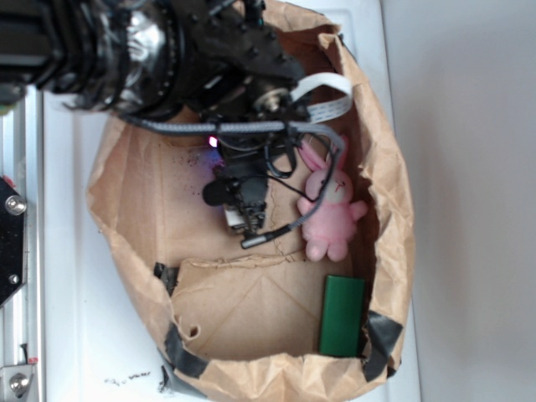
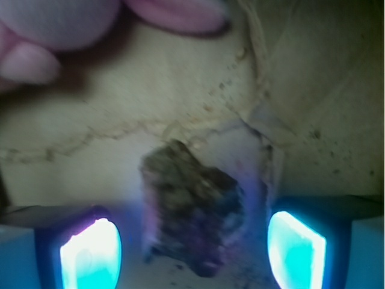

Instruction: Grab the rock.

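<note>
In the wrist view the rock (image 2: 192, 208), a rough dark brown-grey lump, lies on the brown paper floor between my two glowing fingertips. My gripper (image 2: 194, 253) is open, with a gap showing on each side of the rock and neither pad (image 2: 90, 253) touching it. From the exterior view, my gripper (image 1: 244, 213) reaches down into the torn paper bag, left of the pink bunny, and hides the rock beneath it.
The pink plush bunny (image 1: 331, 209) lies just right of the gripper; its ear and limb show at the wrist view's top left (image 2: 60, 30). A green block (image 1: 342, 316) lies at the bag's front right. The bag's crumpled walls (image 1: 394, 209) ring the floor.
</note>
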Available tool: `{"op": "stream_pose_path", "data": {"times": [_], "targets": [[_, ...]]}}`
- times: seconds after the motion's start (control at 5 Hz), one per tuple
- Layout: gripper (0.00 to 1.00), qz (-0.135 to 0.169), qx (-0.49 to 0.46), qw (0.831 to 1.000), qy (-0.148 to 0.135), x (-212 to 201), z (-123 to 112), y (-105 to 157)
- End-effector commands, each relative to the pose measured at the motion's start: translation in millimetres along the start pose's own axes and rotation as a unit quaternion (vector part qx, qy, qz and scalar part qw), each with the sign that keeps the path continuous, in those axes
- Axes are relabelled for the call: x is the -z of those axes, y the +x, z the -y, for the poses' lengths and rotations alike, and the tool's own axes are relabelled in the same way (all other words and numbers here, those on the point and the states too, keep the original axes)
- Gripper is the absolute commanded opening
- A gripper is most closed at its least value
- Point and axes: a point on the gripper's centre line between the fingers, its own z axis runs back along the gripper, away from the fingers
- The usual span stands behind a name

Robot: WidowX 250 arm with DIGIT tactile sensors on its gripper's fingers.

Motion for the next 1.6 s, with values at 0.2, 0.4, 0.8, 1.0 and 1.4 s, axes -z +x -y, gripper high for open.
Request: {"op": "stream_pose_path", "data": {"times": [0.2, 0.4, 0.8, 1.0, 1.4], "targets": [[0.0, 0.026, 0.004, 1.0, -0.008, -17.6, 2.9, 17.6], [0.0, 0.041, 0.007, 0.999, -0.007, -16.1, 1.3, 17.1], [0.0, 0.05, 0.011, 0.999, 0.001, -9.0, -1.0, 17.2], [0.24, 0.054, 0.013, 0.998, 0.006, -7.9, -1.8, 17.1], [1.0, 0.049, 0.018, 0.999, 0.013, -5.1, -3.5, 18.3]]}}
